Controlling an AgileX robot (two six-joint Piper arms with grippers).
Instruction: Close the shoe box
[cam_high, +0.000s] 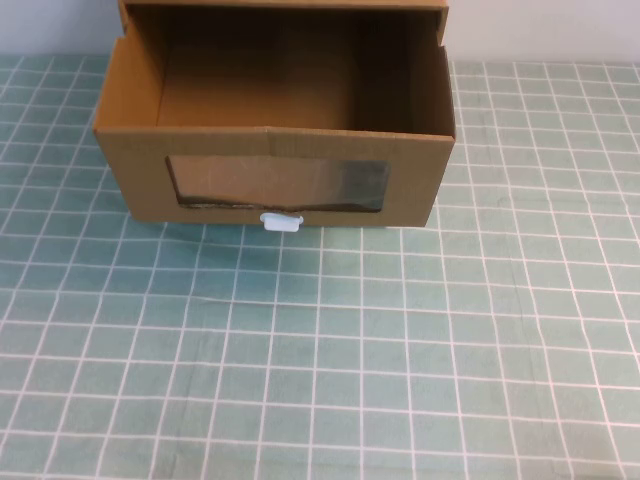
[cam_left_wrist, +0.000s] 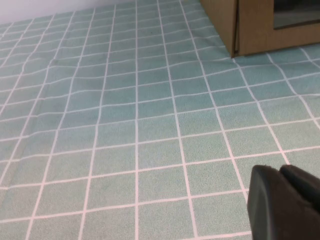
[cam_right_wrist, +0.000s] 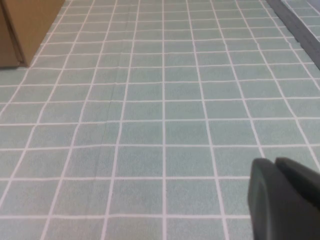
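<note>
The shoe box (cam_high: 140, 180) is brown cardboard and stands at the back of the table, its drawer pulled out toward me and empty inside. Its front has a clear window (cam_high: 280, 182) with a small white pull tab (cam_high: 281, 222) below it. One front corner of the shoe box (cam_left_wrist: 255, 35) shows in the left wrist view, another corner of the shoe box (cam_right_wrist: 20, 30) in the right wrist view. My left gripper (cam_left_wrist: 280, 172) is shut and hovers over the cloth, well short of the box. My right gripper (cam_right_wrist: 276, 165) is shut too, also apart from the box. Neither arm appears in the high view.
A green cloth with a white grid (cam_high: 320, 350) covers the table in front of the box. A white wall (cam_high: 540, 30) runs behind it. A dark table edge (cam_right_wrist: 295, 25) shows in the right wrist view.
</note>
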